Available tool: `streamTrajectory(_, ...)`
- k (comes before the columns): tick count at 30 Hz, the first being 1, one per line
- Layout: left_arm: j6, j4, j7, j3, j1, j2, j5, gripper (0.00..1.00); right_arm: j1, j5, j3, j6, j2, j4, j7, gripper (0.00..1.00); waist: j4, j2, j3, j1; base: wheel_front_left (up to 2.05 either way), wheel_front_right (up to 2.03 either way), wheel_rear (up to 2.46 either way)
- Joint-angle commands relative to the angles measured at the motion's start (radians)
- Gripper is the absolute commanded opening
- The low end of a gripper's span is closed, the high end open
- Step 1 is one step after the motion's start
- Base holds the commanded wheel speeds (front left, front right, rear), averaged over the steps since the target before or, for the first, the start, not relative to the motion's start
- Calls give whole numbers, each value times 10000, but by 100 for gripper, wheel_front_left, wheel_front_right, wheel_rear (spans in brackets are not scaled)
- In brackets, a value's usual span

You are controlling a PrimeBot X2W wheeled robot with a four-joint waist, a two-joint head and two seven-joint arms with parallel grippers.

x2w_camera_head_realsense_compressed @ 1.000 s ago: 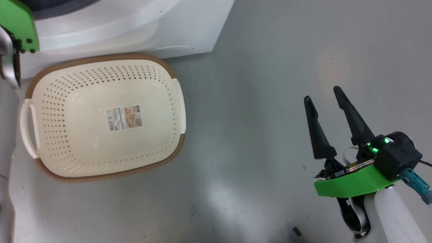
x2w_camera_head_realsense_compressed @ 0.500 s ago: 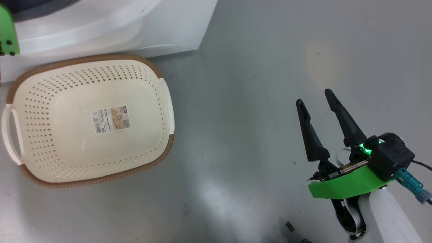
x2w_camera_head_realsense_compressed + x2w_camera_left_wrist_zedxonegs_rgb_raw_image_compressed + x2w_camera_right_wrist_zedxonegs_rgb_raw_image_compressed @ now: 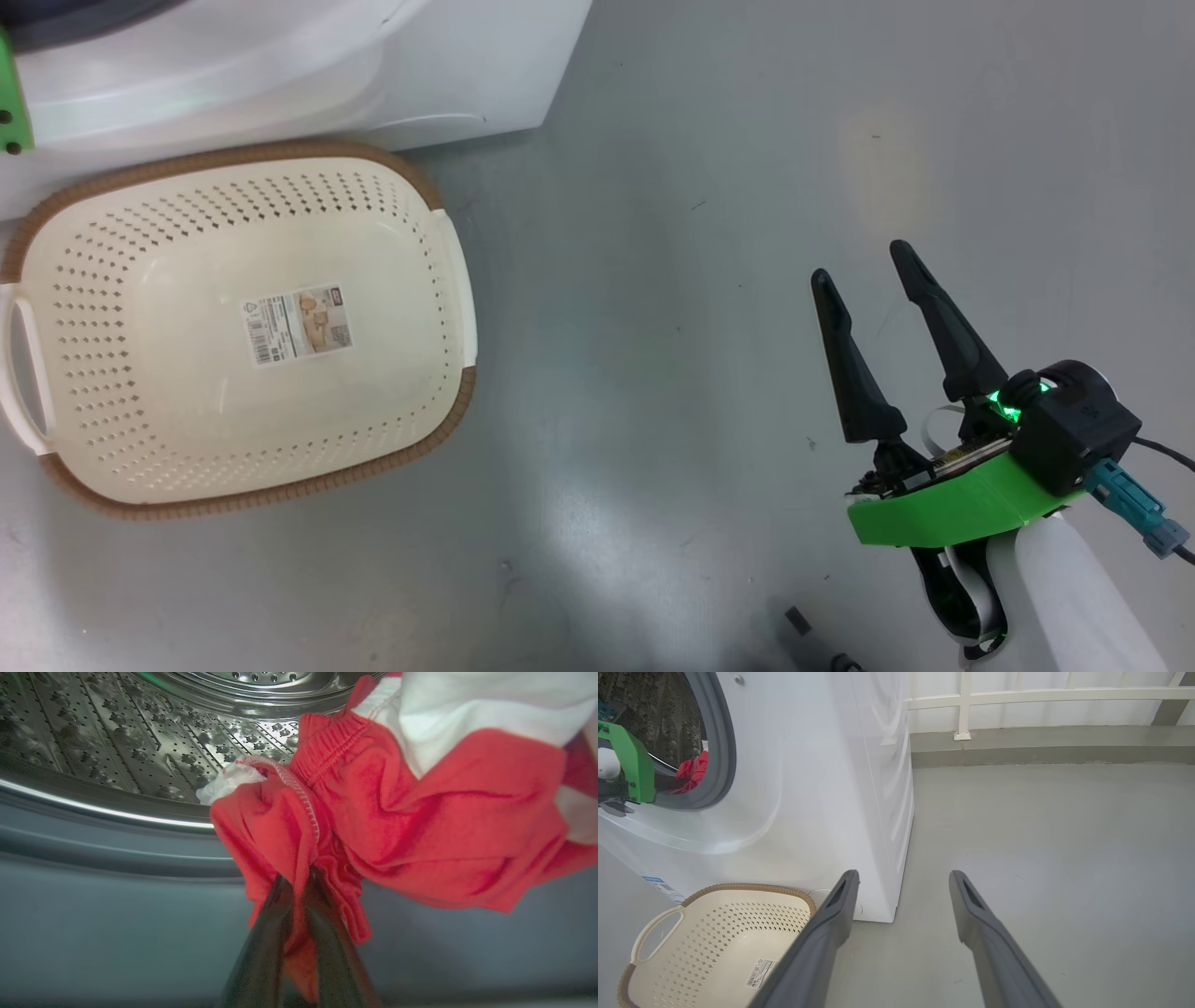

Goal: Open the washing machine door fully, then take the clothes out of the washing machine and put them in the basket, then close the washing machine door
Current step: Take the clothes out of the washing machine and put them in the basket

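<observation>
Since a second ago your head camera has swung, so the basket (image 3: 103, 373) sits further left in frame. Your left gripper (image 3: 299, 877), bottom centre of its wrist view, pinches a fold of the red clothes (image 3: 420, 826), which bulge over the grey gasket (image 3: 117, 858) below the steel drum (image 3: 117, 742). Your right gripper (image 3: 861, 261), lower right in the head view, is spread wide above the grey floor (image 3: 653, 280). The basket stands on that floor just before the washing machine (image 3: 467, 65); a pale railing (image 3: 1017, 695) edges the floor behind.
</observation>
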Motion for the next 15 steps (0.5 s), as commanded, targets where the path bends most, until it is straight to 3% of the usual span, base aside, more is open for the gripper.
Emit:
streamTrajectory(1, 113, -57, -25, 33, -79, 538, -112, 0, 27, 29, 189, 60, -60, -168, -63, 100, 23, 0, -24, 0, 0, 0, 0)
streamTrajectory(8, 181, -167, -813, 25, -176, 453, -251, 0, 32, -39, 174, 60, -60, -71, -63, 100, 144, 0, -194, 0, 0, 0, 0)
streamTrajectory(15, -160, -350, -1785, 275, -101, 296, -714, 0, 119, -72, 137, 60, -60, -58, -63, 100, 345, 0, -487, 0, 0, 0, 0)
